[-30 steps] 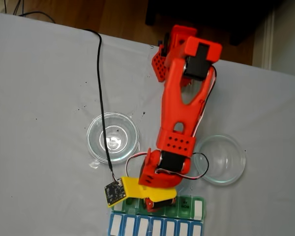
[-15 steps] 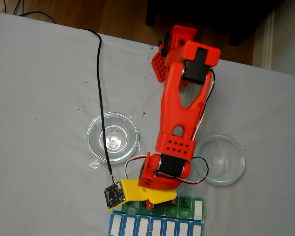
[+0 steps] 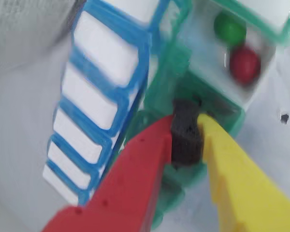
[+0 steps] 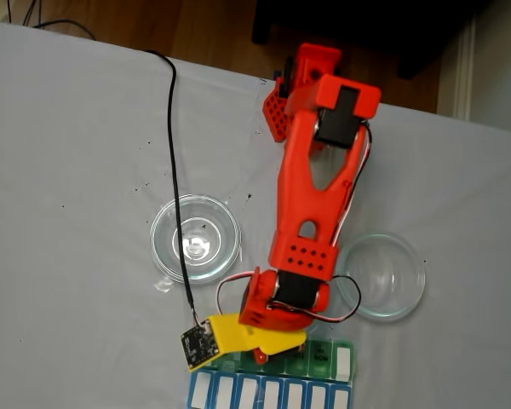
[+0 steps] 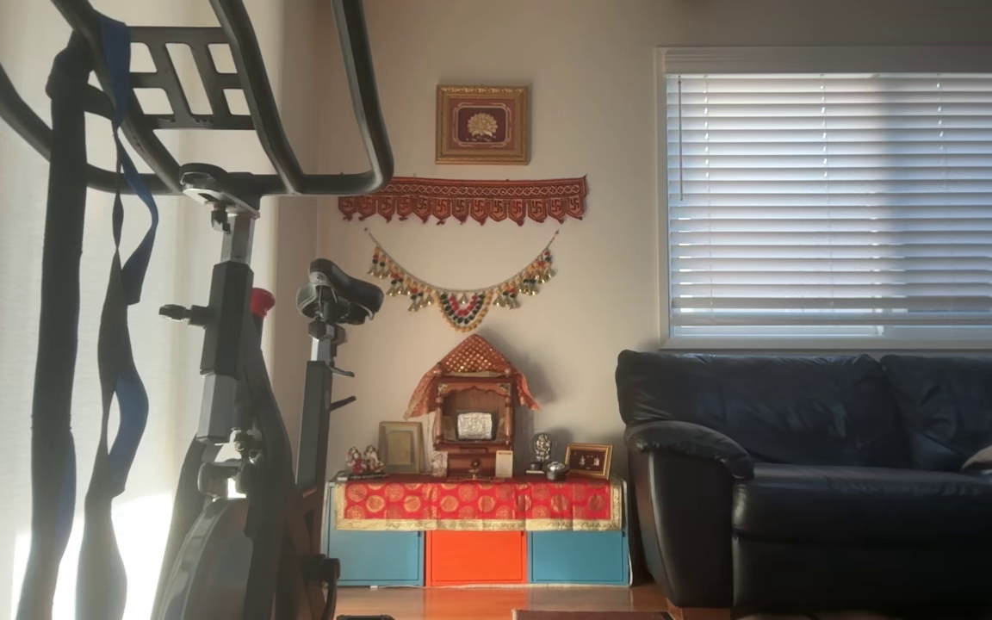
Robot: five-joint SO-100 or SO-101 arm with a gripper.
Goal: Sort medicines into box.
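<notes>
In the wrist view my gripper (image 3: 186,121) has its red and yellow fingers drawn together on the black pad between them, with nothing else seen in the jaws. It hovers right over the green-and-white box (image 3: 164,82). One open compartment at the upper right holds a green ball (image 3: 229,28) and a red ball (image 3: 245,64). In the fixed view the gripper (image 4: 260,355) sits over the left half of the box (image 4: 324,353) at the bottom edge, hiding several compartments.
The blue-and-white organizer row (image 4: 272,394) lies against the box on its near side, seen also in the wrist view (image 3: 106,53). Two clear glass dishes (image 4: 195,239) (image 4: 381,275) stand either side of the arm. A black cable (image 4: 174,162) runs across the white tablecloth.
The wrist and gripper have dropped slightly toward the bottom edge of the fixed view, closer onto the green box. Dishes and organizer have not moved.
</notes>
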